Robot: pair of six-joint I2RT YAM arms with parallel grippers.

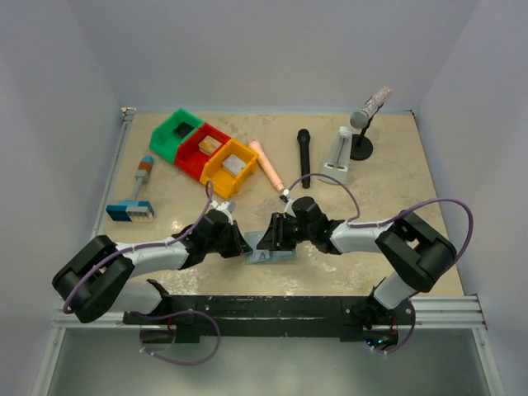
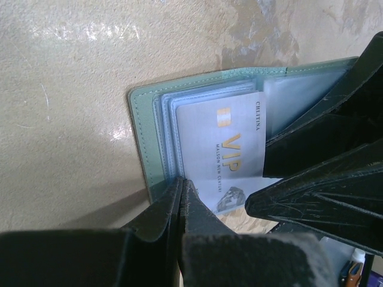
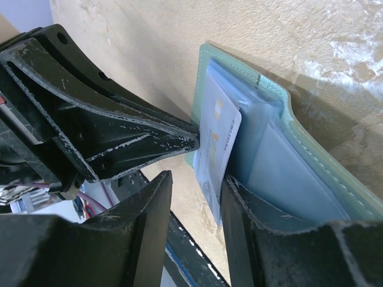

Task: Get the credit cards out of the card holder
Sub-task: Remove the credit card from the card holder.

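R gripper (image 3: 197, 179): half spread, jaws either side of the card's free edge. Not clamped; a gap shows on one side.
L gripper (image 2: 181, 190): clenched, nothing visible betw. the jaws. Tips rest on the holder's near edge, prob. pinning it.
Card (image 2: 221, 146): silvery-grey w/ gold "VIP" print, lying in the sleeves of the open holder, one long edge exposed. 2nd card not visible.
Card holder (image 2: 142, 119): lies open on the tabletop (image 2: 72, 89), betw. both arms, near the front edge.
Risk, grip: jaws may close on card + sleeve together, so a pull drags the whole holder.
Risk, pin: L tips hold only a narrow strip. If they slide off, the holder lifts w/ the card.
Risk, slip: glossy thin card could squirt out of hard jaws or bend if pinched at an angle.
Risk, clash: both grippers sit v. close, so a sideways move could knock them together.
Card material: thin, stiff, glossy plastic, flat rect.
Holder material: soft teal cover w/ stitched rim; stacked clear sleeves, floppy.
Jaw material: black hard plastic, scuffed, wedge-shaped.
Tabletop surface: beige, mottled, shiny w/ glare.
Farther off: green, red, yellow bins (image 1: 202, 148) and a black mic (image 1: 304, 157), well apart from the work.
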